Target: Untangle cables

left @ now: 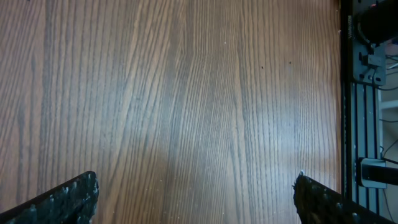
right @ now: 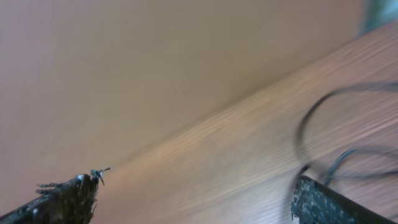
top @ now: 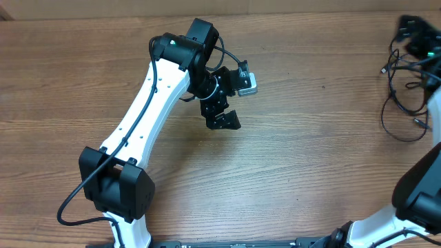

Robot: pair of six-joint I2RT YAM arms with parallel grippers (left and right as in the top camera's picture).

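Black fingertips of the left gripper frame bare table, spread and empty, waiting mid-table; the cables lie looped at the far right edge, where the right gripper hovers, also spread.

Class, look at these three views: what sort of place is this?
Probably a robotics lab bench: two robot arms, the left gripper hanging open over a bare wood-grain table, thin black cables looped at its right edge, and a metal rail alongside.
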